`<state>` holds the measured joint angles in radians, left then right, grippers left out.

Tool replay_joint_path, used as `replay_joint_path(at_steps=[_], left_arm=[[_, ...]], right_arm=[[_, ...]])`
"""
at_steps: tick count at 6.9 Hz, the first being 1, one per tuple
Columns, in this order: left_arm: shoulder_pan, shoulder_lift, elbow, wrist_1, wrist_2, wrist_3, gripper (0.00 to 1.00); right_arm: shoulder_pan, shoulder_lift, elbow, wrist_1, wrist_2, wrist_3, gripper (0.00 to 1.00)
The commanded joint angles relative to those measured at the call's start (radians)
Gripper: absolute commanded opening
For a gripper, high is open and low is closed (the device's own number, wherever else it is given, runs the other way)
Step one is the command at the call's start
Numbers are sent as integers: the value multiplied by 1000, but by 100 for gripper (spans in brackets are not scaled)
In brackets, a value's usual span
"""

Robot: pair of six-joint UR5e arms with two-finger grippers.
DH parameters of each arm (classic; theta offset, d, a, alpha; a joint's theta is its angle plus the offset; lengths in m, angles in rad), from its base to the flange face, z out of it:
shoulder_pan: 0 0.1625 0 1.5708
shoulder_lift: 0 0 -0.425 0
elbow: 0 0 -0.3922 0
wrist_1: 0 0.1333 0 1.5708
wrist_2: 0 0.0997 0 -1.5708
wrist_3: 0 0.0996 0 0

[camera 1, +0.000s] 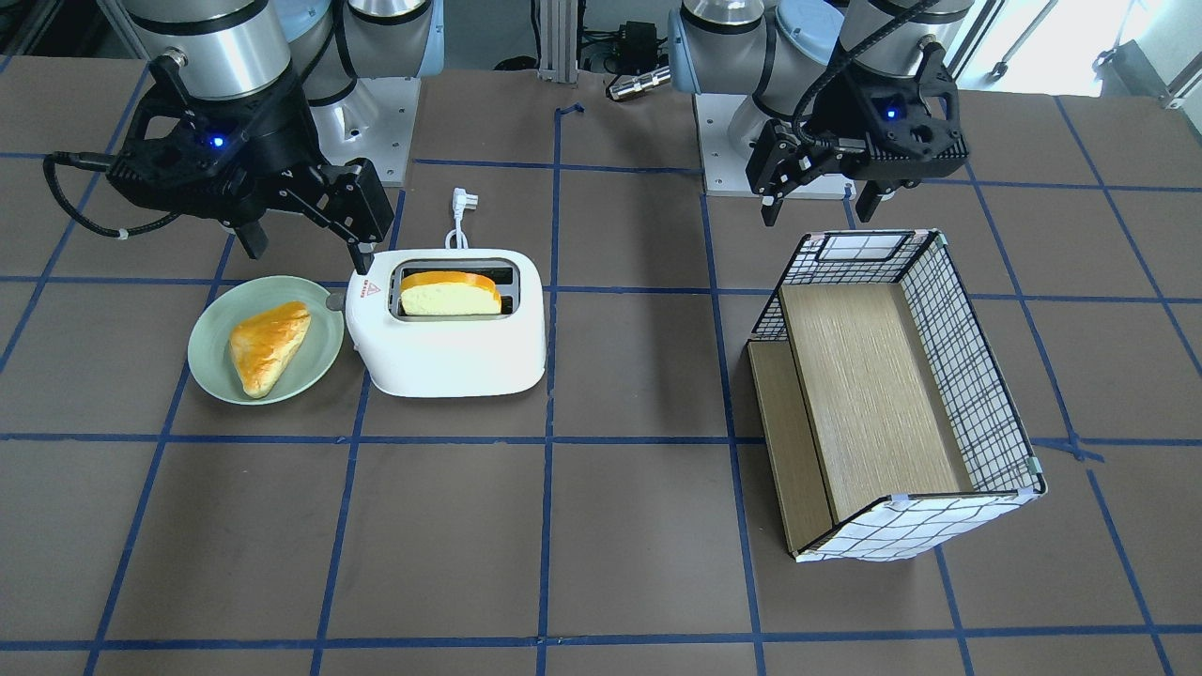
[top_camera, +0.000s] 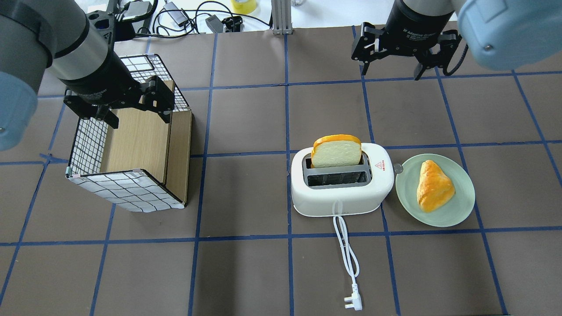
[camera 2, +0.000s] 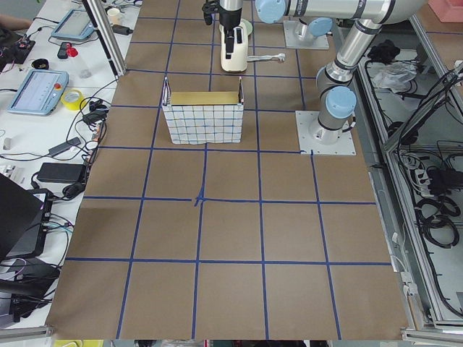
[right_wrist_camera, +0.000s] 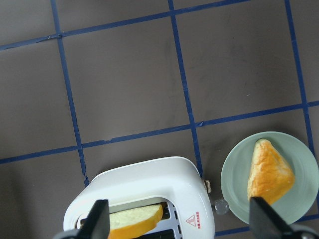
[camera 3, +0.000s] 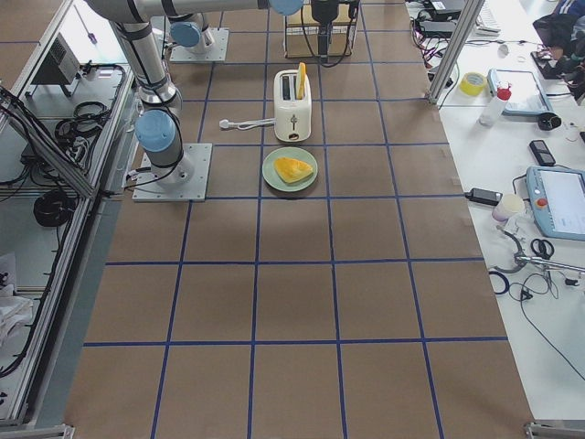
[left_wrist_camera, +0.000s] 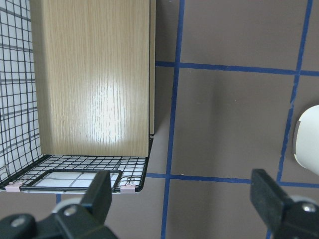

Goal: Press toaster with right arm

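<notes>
The white two-slot toaster (camera 1: 451, 352) stands on the table with a bread slice (camera 1: 449, 293) upright in one slot; it also shows in the overhead view (top_camera: 342, 197). Its small grey lever knob (camera 1: 334, 301) sticks out of the end that faces the plate, and shows in the right wrist view (right_wrist_camera: 221, 204). My right gripper (camera 1: 305, 246) is open and empty, held high above the table near that lever end and not touching the toaster (right_wrist_camera: 144, 184). In the overhead view the right gripper (top_camera: 392, 69) shows beyond the toaster.
A green plate (camera 1: 211, 361) with a pastry (camera 1: 268, 343) lies right beside the lever end. The toaster's white cord (top_camera: 347, 250) trails toward the robot. A wire-grid basket (camera 1: 967, 376) with wooden panels stands under my open, empty left gripper (top_camera: 137, 116).
</notes>
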<state>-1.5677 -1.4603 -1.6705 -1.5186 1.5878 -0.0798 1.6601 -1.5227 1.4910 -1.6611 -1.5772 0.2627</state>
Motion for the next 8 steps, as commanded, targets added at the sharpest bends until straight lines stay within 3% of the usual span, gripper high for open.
replay_joint_path(at_steps=[1, 6, 8], left_arm=[[0, 0, 0, 0, 0, 0, 100], [0, 0, 0, 0, 0, 0, 100], [0, 0, 0, 0, 0, 0, 100]], right_arm=[[-2, -1, 0, 1, -1, 0, 100], [-8, -11, -8, 14, -6, 0, 100], [-9, -10, -4, 9, -7, -2, 92]])
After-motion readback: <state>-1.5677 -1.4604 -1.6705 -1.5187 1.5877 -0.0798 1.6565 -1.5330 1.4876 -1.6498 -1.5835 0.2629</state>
